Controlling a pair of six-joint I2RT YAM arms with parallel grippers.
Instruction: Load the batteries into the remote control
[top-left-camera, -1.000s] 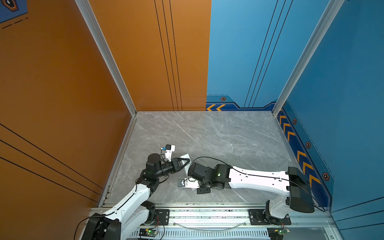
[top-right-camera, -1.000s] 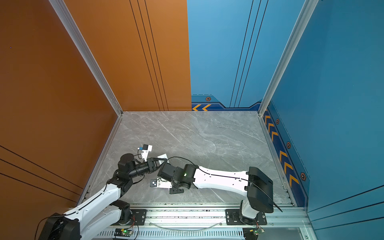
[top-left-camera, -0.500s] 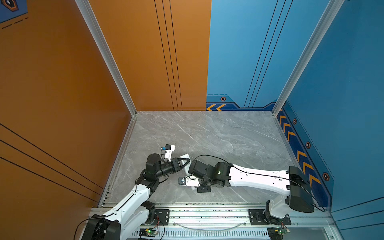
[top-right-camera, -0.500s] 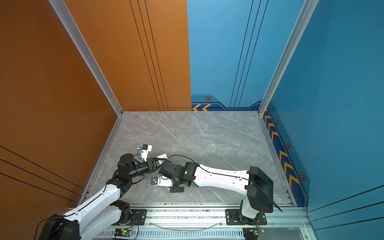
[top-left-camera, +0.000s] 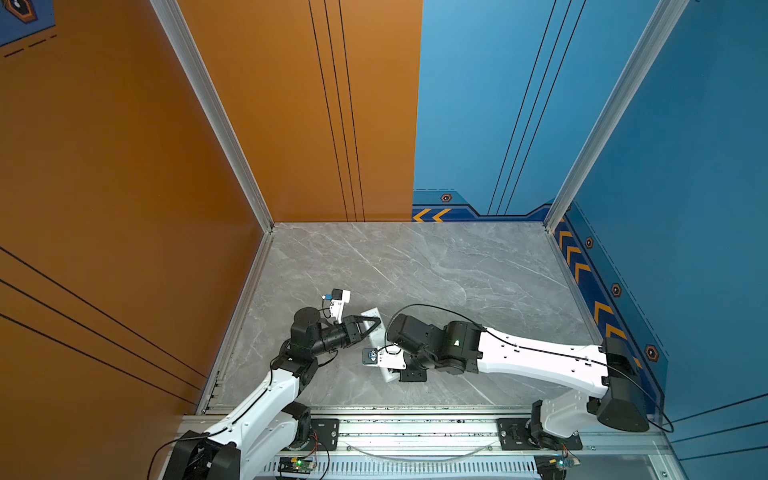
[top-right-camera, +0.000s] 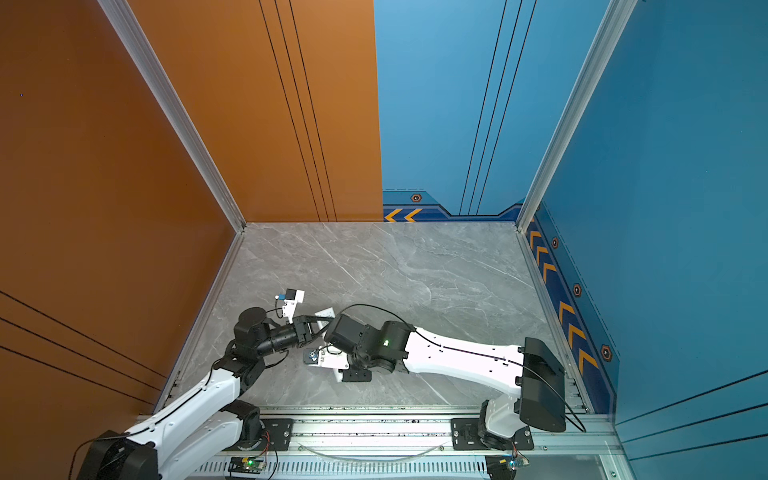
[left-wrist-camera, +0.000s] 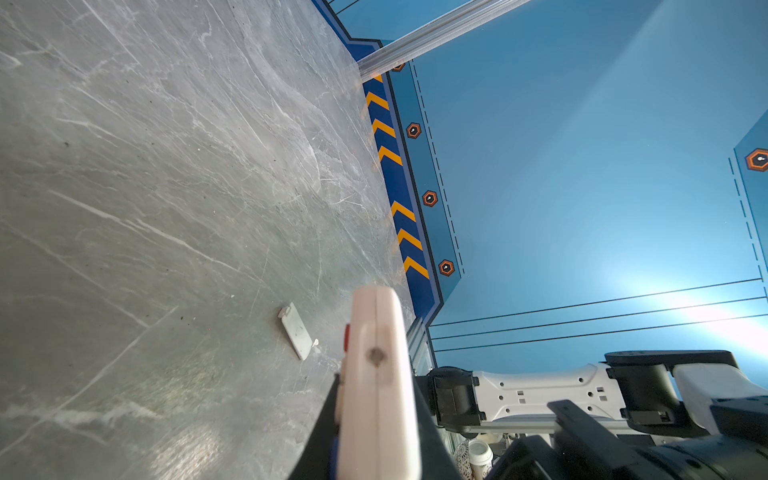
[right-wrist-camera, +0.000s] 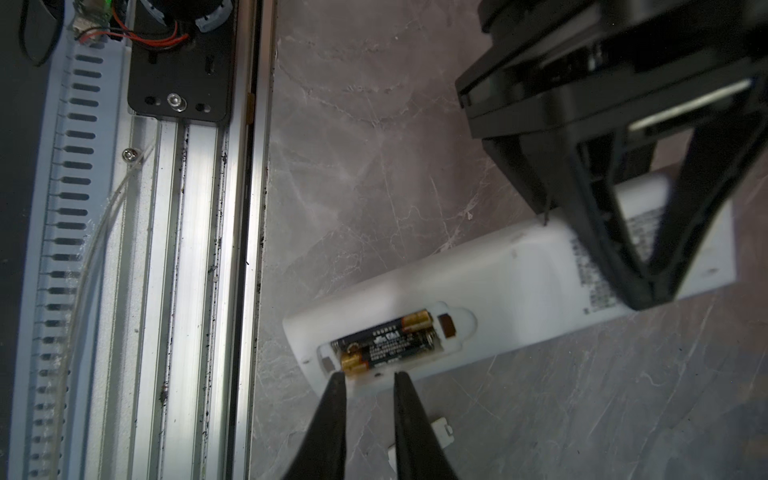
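Observation:
The white remote control (right-wrist-camera: 519, 270) shows its plain back, and my left gripper (left-wrist-camera: 376, 390) is shut on its labelled end. The two batteries (right-wrist-camera: 386, 340), black with gold ends, lie side by side in its open compartment. My right gripper (right-wrist-camera: 368, 376) is narrowly open with nothing between its fingers. Its tips rest at the remote's edge beside the compartment. In both top views the left gripper (top-left-camera: 376, 322) (top-right-camera: 328, 323) grips the remote control (top-left-camera: 371, 314), while the right wrist hides the middle of the remote and the right fingers.
The small white battery cover (right-wrist-camera: 419, 444) (left-wrist-camera: 297, 336) lies flat on the grey marble table (top-left-camera: 415, 270), beside my right fingers. The aluminium front rail (right-wrist-camera: 199, 249) runs close to the remote's battery end. Orange and blue walls enclose the table.
The right wrist has shifted slightly to the right and away from the front rail. The left arm and the remote have stayed put.

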